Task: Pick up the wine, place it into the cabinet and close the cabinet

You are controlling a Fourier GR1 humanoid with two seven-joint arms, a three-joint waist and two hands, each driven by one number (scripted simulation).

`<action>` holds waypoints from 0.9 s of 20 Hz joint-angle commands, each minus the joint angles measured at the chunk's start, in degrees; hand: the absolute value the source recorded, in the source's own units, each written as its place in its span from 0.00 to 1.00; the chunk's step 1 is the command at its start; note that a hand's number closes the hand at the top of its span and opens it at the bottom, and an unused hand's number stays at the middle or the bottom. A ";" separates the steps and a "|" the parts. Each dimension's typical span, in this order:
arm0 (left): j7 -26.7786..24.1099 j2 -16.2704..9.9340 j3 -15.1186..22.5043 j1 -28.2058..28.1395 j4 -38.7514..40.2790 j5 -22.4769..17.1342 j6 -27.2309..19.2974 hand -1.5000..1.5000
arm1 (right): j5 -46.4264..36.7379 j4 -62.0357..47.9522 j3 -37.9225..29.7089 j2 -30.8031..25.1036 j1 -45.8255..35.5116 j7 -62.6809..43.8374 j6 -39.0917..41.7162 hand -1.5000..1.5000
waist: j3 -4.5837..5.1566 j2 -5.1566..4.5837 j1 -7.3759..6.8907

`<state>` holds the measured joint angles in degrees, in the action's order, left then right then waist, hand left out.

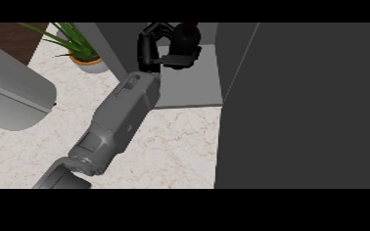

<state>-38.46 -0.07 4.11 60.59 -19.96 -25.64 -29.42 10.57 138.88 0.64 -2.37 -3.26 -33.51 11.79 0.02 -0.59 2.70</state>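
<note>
The left hand (pixel 153 41), fingers curled round the wine bottle (pixel 186 38), has it inside the cabinet (pixel 189 85) (door (pixel 296 107) not yet closed).

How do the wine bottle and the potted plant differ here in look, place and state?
The wine bottle is dark and stands on the grey cabinet shelf; the potted plant is green-leaved, in a tan pot on the marble counter. The left hand curls round the bottle; nothing touches the plant. Both stand upright.

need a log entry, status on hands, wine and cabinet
Left hand curled on wine bottle, inside cabinet. Right hand unseen. Cabinet door open.
</note>
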 commanded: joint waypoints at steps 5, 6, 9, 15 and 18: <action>-1.62 -0.28 -7.00 2.32 5.26 -4.47 5.27 1.00 | 0.78 2.26 2.67 1.17 -2.00 -2.16 -1.62 0.00 | 0.06 -0.45 0.13; -3.13 -0.52 -7.36 1.25 5.46 -4.73 5.95 1.00 | 2.48 4.15 0.93 0.11 1.41 -0.87 0.14 0.00 | 0.02 -0.40 0.46; -3.74 -1.39 -7.81 1.07 6.20 -5.03 7.01 1.00 | 2.93 5.82 1.88 0.76 3.60 -0.19 0.52 0.00 | 0.01 -0.28 0.44; -4.35 -1.45 -8.04 2.92 9.94 -4.23 7.14 1.00 | 1.30 3.42 2.00 0.97 -2.02 -2.48 -2.12 0.00 | 0.05 -0.61 0.68; -4.46 -1.63 -7.82 4.25 11.10 -3.23 5.91 1.00 | 2.16 4.31 3.05 0.70 0.98 -1.44 -0.25 0.00 | 0.01 -0.58 1.00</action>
<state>-43.01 -0.04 -2.72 64.78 -11.65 -28.95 -23.38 10.54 138.50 2.66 -1.92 -4.26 -33.47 11.45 -0.24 -0.63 3.56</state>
